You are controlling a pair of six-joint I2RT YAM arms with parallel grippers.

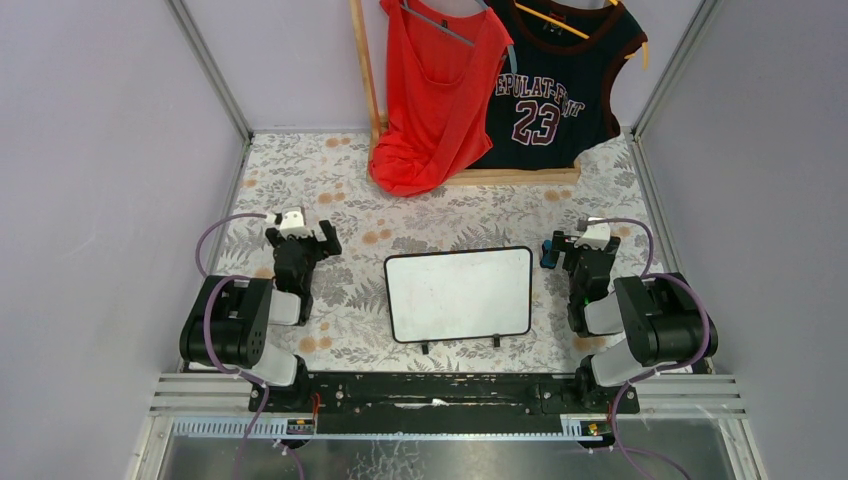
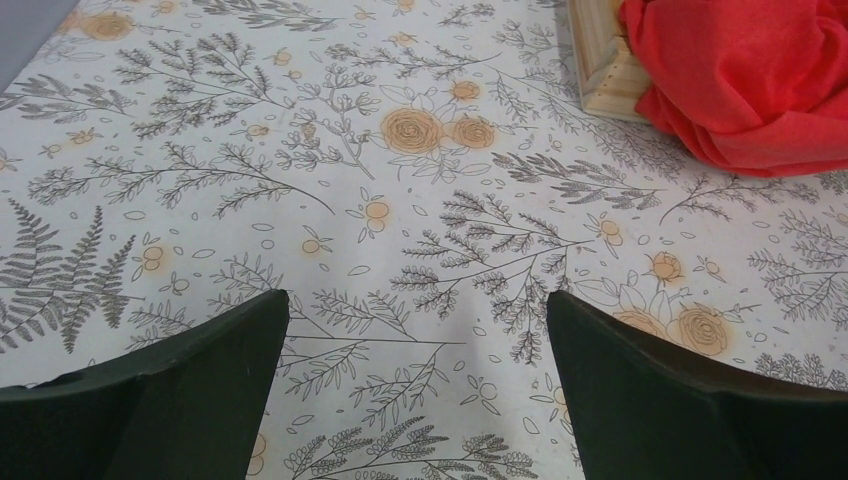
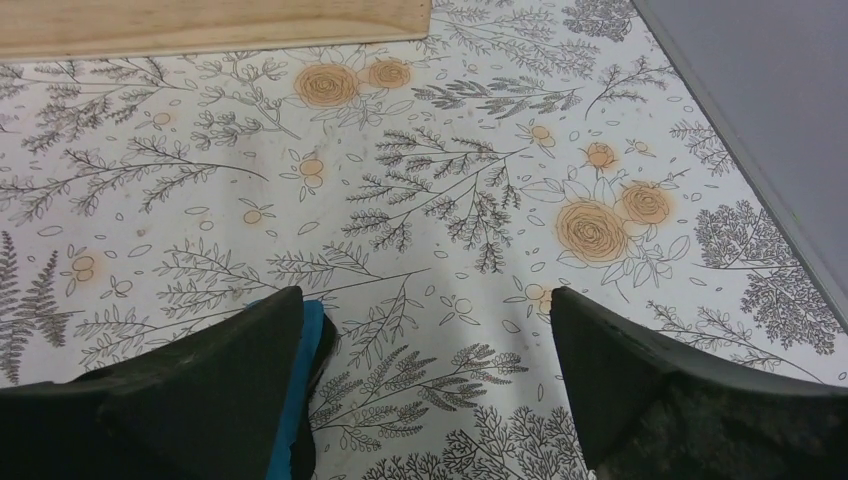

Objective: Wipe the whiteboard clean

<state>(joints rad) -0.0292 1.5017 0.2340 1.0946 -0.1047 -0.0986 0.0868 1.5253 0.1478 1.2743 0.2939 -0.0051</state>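
**Left gripper (image 2: 417,297) and right gripper (image 3: 426,295): released, slip risk**

Both grippers stood with jaws wide apart, clamping nothing. The whiteboard (image 1: 458,293) appeared to lie flat at the middle of the table (image 1: 350,200), between the two arms and apart from each. A blue-edged pad (image 3: 310,330) touched one right finger, unclamped.

Probable faults:
- the pad slipping free during a wipe
- the unsecured board sliding under sideways pressure
- a bare finger scratching its face

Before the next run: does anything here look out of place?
Little stands out. The whiteboard lies flat, not on its feet, slightly askew. The red top sags onto the table. A blue piece sits against one finger of the open right hand.
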